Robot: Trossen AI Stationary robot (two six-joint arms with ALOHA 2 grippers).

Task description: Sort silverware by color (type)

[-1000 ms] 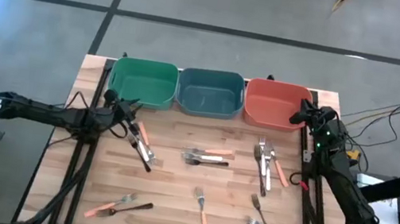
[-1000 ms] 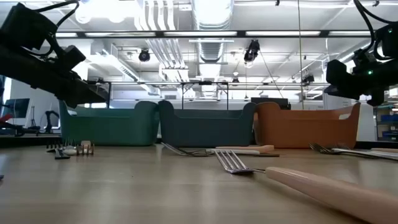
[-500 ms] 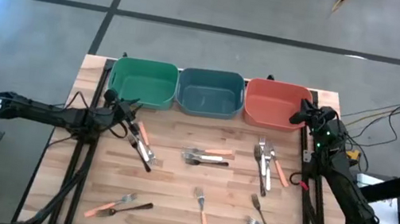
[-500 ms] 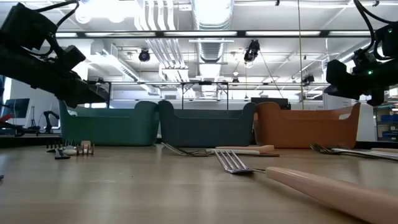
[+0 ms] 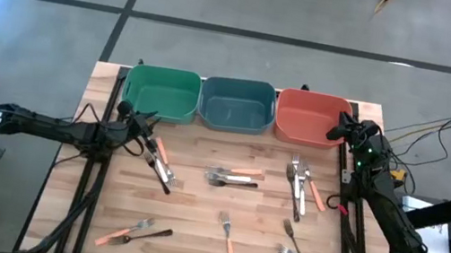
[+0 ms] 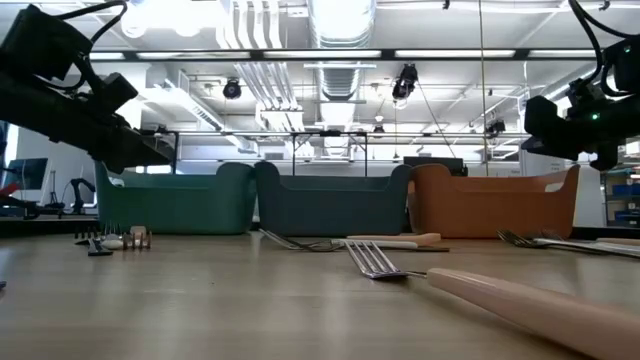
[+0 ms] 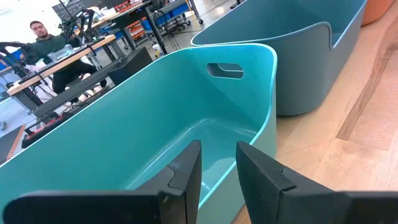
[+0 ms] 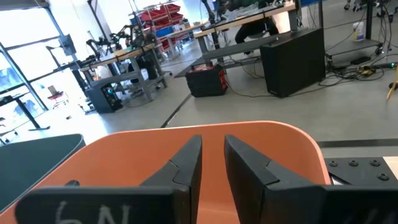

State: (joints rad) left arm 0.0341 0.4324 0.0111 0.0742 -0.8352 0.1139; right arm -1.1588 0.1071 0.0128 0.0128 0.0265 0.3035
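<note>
- High view: three bins are sitting in a row along the far edge of the wooden table (image 5: 191,230): a green bin (image 5: 161,92) toward the left corner, a blue bin (image 5: 236,104) in the middle and an orange bin (image 5: 309,117) toward the right corner.
- The silverware (image 5: 233,179) is lying scattered over the table in front of the bins: a small bunch near the left side, three pieces at the centre, a group toward the right edge, and more along the near edge.
- The left gripper (image 5: 152,121) is hovering just in front of the green bin, beside the left bunch of silverware; the right gripper (image 5: 338,129) is hanging at the orange bin's right rim.
- Low view: the three bins are standing at the back, with forks lying in front of them and a pink-handled fork (image 6: 480,287) stretching toward the near right corner.
- Left wrist view: the left gripper (image 7: 217,163) is pointing into the green bin (image 7: 124,130), its jaws standing slightly apart with a narrow gap and nothing between them; the blue bin (image 7: 311,50) is showing just beside, and a person (image 7: 46,40) is sitting at a desk beyond.
- Right wrist view: the right gripper (image 8: 212,157) is poised over the orange bin (image 8: 261,143), its jaws parted only a little and holding nothing.
</note>
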